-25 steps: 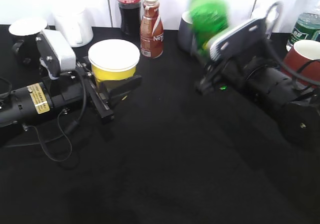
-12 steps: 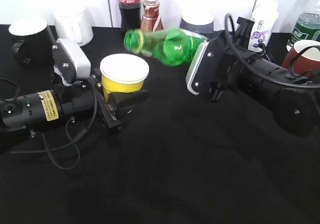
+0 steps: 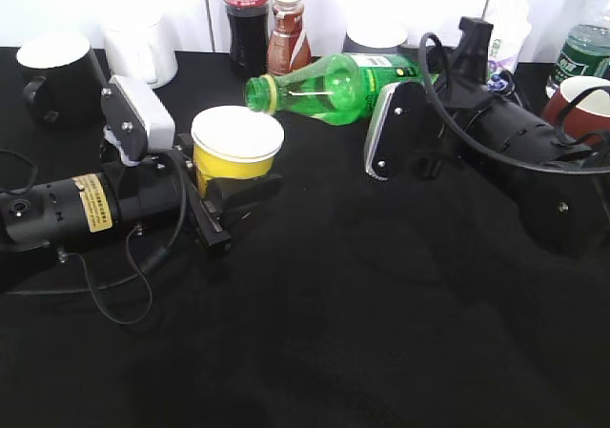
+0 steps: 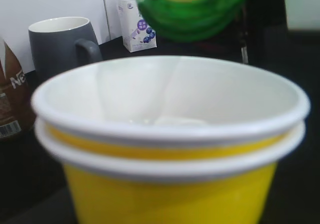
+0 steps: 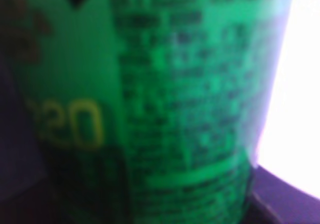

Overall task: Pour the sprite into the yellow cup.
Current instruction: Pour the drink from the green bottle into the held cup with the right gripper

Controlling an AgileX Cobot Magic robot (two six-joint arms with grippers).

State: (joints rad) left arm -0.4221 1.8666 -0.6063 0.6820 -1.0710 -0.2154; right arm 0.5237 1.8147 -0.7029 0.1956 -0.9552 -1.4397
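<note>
The sprite [image 3: 334,87] lies nearly level in the air, its open mouth pointing left just above and behind the yellow cup [image 3: 236,152]. My right gripper [image 3: 412,73] is shut on the sprite's lower body, its fingers hidden behind the wrist housing. The sprite's label fills the right wrist view [image 5: 165,109]. My left gripper [image 3: 236,199] is shut on the yellow cup and holds it upright above the black table. The cup fills the left wrist view [image 4: 170,184] and its white inside looks empty. The sprite's green shoulder [image 4: 192,9] hangs beyond the far rim.
Along the back stand a black mug [image 3: 59,71], a white mug [image 3: 143,47], a cola bottle [image 3: 245,9], a brown bottle [image 3: 287,32], a grey mug [image 3: 375,39], a milk carton [image 3: 505,37], a darker green bottle [image 3: 583,42] and a reddish-brown cup [image 3: 577,99].
My right gripper has tipped the sprite from upright to nearly level and brought its mouth over towards the cup. My left gripper moved the cup slightly right, then held still.
</note>
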